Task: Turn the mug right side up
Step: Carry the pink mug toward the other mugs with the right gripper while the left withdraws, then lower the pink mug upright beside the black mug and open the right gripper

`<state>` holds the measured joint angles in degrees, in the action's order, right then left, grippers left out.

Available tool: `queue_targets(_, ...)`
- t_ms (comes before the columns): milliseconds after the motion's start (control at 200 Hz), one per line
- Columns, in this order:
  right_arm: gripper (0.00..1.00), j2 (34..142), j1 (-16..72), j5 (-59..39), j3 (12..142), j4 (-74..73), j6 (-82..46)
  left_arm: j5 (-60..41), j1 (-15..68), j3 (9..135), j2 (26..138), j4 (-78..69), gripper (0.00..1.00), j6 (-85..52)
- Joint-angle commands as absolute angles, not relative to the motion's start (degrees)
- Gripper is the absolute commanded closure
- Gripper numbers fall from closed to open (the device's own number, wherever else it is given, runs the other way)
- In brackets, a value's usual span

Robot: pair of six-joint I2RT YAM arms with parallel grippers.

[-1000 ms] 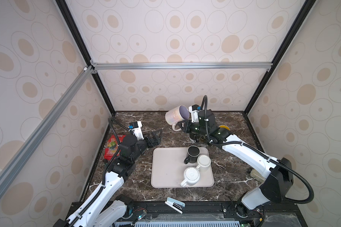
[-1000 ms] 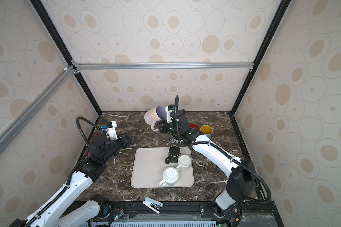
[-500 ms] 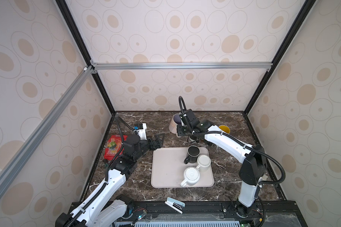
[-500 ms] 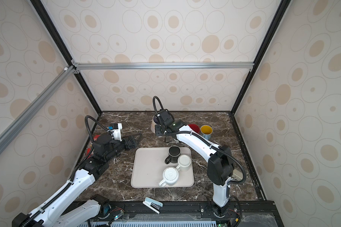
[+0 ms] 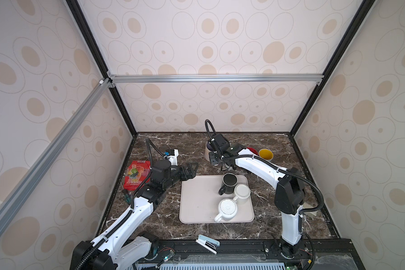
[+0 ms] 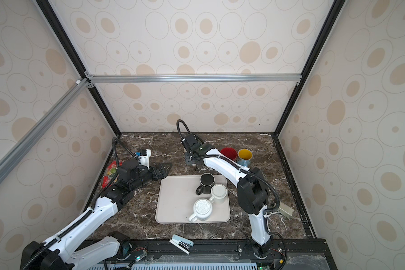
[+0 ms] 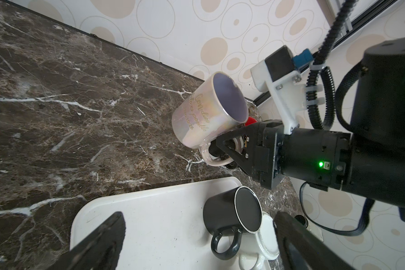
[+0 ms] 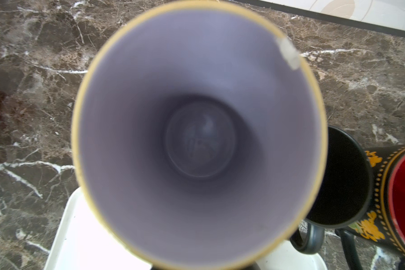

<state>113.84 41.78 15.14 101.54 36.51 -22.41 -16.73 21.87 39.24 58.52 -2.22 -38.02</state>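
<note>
The mug (image 7: 204, 117) is pearly cream with gold script and a lilac inside. It stands mouth up on or just above the marble behind the tray, tilted in the left wrist view. My right gripper (image 5: 220, 161) is shut on its handle (image 7: 211, 159), with one finger (image 7: 227, 145) through the loop. In a top view only an edge of the mug (image 5: 207, 153) shows beside the wrist camera. Its lilac inside (image 8: 197, 131) fills the right wrist view and hides the fingers. My left gripper (image 5: 193, 169) (image 7: 199, 224) hangs open and empty over the tray's far left corner.
The cream tray (image 5: 197, 205) carries a black mug (image 5: 229, 181) and two white mugs (image 5: 242, 192) (image 5: 228, 208). A red mug (image 5: 251, 150) and a yellow mug (image 5: 265, 154) stand at the back right. A red snack packet (image 5: 137, 174) lies left; a pale blue and white stapler (image 5: 207, 243) lies in front.
My right arm has brought the mug down from a raised, tipped pose to low behind the tray, mouth up. The left gripper has edged toward the tray, still open.
</note>
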Motion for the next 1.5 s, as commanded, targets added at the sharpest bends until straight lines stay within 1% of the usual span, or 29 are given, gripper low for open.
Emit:
queue_targets(0,1.00,113.85,41.95,19.00,103.33,32.65,-21.27,-17.26,21.83,39.76,58.36,-1.69,0.00,-36.48)
queue_targets(445,1.00,118.77,41.88,24.18,103.88,33.99,-21.61,-16.88,21.84,38.04,58.51,-2.21,0.00,-35.70)
queue_targets(715,1.00,118.71,41.42,26.17,101.53,32.75,-24.00,-16.86,21.94,37.63,58.62,-2.76,0.00,-35.98)
queue_targets(1115,1.00,118.50,41.13,24.96,97.90,29.71,-28.99,-17.23,21.91,36.68,58.79,-3.82,0.00,-36.19)
queue_targets(1496,1.00,118.08,41.14,23.76,93.86,27.61,-31.37,-18.66,21.96,37.90,61.95,-4.68,0.00,-34.87)
